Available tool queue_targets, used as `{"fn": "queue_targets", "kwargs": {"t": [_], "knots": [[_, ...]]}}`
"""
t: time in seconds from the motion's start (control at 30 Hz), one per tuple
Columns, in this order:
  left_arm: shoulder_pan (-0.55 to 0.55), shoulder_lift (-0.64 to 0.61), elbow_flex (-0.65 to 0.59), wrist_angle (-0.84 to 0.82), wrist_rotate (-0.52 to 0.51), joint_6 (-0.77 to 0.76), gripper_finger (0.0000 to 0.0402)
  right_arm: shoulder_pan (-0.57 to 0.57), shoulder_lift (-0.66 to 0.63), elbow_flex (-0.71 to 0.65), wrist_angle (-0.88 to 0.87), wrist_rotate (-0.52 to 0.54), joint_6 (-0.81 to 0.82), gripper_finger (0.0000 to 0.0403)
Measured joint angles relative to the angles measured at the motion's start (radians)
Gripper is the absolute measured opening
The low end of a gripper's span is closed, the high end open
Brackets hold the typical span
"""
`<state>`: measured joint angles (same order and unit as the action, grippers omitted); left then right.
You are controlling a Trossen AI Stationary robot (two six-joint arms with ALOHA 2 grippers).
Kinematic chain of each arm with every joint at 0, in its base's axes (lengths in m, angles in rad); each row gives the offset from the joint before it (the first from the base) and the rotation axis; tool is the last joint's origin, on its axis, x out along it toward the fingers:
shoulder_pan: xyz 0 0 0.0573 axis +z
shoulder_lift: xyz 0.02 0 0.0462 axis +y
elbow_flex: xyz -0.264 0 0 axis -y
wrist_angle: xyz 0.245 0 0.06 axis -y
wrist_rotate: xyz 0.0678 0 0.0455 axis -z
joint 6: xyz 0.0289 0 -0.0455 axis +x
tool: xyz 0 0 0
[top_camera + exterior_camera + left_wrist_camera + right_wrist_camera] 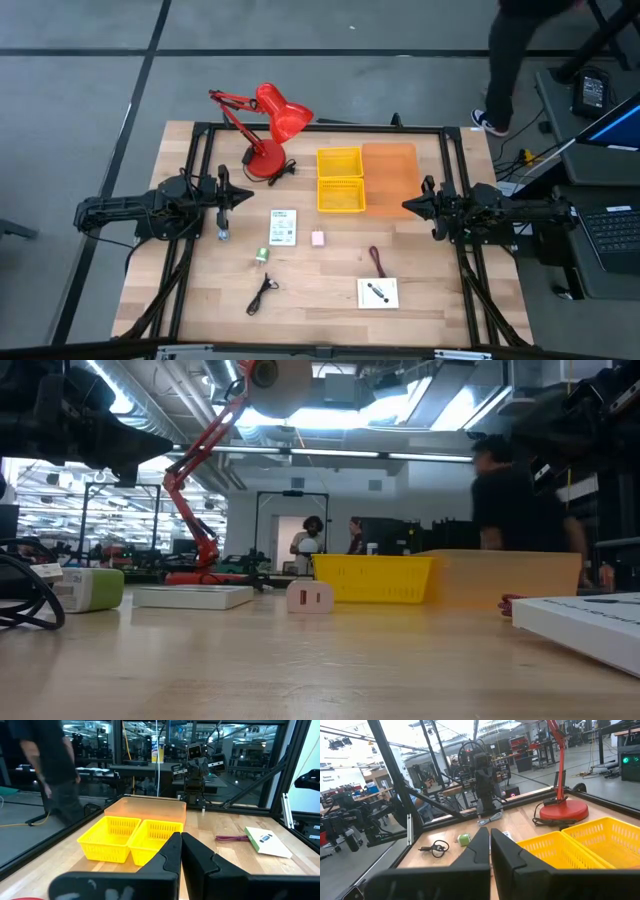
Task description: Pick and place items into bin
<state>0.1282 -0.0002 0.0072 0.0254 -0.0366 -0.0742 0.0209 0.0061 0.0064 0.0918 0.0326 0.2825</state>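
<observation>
Since both arms wait at the sides of the counter (420, 270) with nothing held, the step in hand is a first pick. The left pincer (243, 196) sits shut at mid-left of the high view, the right pincer (408, 206) shut at mid-right — each wrist view shows its two fingers pressed together.

The items lie in the lower middle: a white packet (283, 227), a pink block (317, 239), a green piece (262, 256), a black cord (262, 293), a maroon cord (378, 262) and a second packet (378, 293). The yellow bin (339, 181) stands above them, an orange tray (390, 178) touching its right side.

A good start would be opening the nearer pincer wide and coming straight down on one item, clear of the red lamp (268, 125).

Only the high view shows all the items at once; the low view shows how flat the packets lie — and the lamp's arm rising over them.
</observation>
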Motion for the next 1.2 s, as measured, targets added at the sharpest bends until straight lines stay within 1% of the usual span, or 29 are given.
{"fn": "queue_targets", "kwargs": {"t": [0.9, 1.07, 1.2], "knots": [[0.0, 0.0, 0.0, 0.0, -0.001, 0.007, 0.0006, 0.0, 0.0, 0.0, 0.0, 0.0, -0.004, 0.0], [0.001, 0.0, 0.0, 0.0, -0.037, 0.19, 0.0006, 0.0, 0.0, 0.0, 0.006, 0.0, -0.002, 0.0], [0.001, 0.0, 0.0, 0.0, -0.037, 0.247, 0.0006, 0.0, 0.0, 0.0, 0.015, 0.0, -0.003, 0.0]]}}
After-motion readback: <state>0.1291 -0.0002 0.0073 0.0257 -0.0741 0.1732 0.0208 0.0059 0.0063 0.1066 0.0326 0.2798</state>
